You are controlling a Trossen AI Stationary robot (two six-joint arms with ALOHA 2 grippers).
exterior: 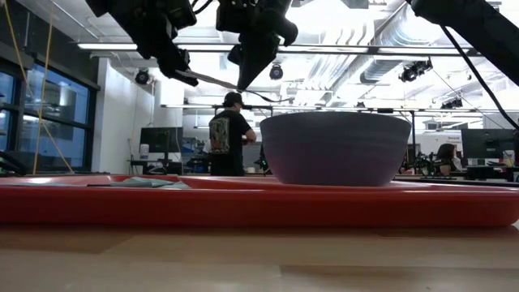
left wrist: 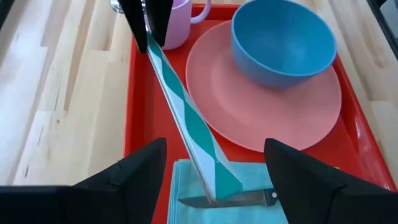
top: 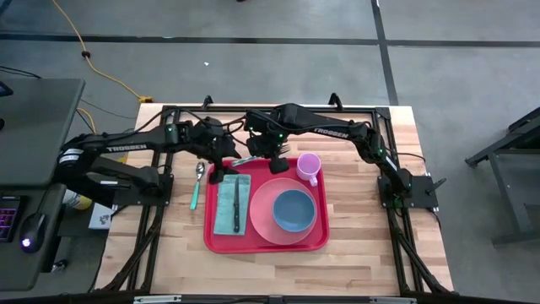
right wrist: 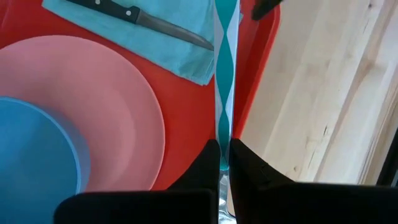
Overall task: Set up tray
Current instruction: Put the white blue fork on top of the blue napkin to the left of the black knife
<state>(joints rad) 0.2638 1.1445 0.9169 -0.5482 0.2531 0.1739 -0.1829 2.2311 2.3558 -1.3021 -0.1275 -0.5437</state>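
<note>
The red tray (top: 266, 247) holds a teal napkin (top: 224, 211) with a knife (top: 237, 207) on it. It also holds a pink plate (top: 263, 221) with a blue bowl (top: 294, 209) on it, and a pink mug (top: 308, 165). My right gripper (right wrist: 224, 149) is shut on a utensil with a teal-and-white handle (left wrist: 180, 106), above the tray's far edge. The utensil's tines show just past that gripper's fingers. My left gripper (left wrist: 217, 155) is open. Its fingers stand on either side of the handle's free end without touching it. My right gripper pinches the patterned handle (right wrist: 224, 124) between its two fingers, at the end away from the free one. The fingers (left wrist: 152, 18) slant down from above, and the handle runs out ahead of them toward the left gripper. The utensil is lifted clear over the napkin.
A spoon (top: 197, 186) with a teal handle lies on the wooden table just left of the tray. Black frame rails (top: 152, 228) run along the table's edges. A person (exterior: 229, 134) stands in the room beyond the table.
</note>
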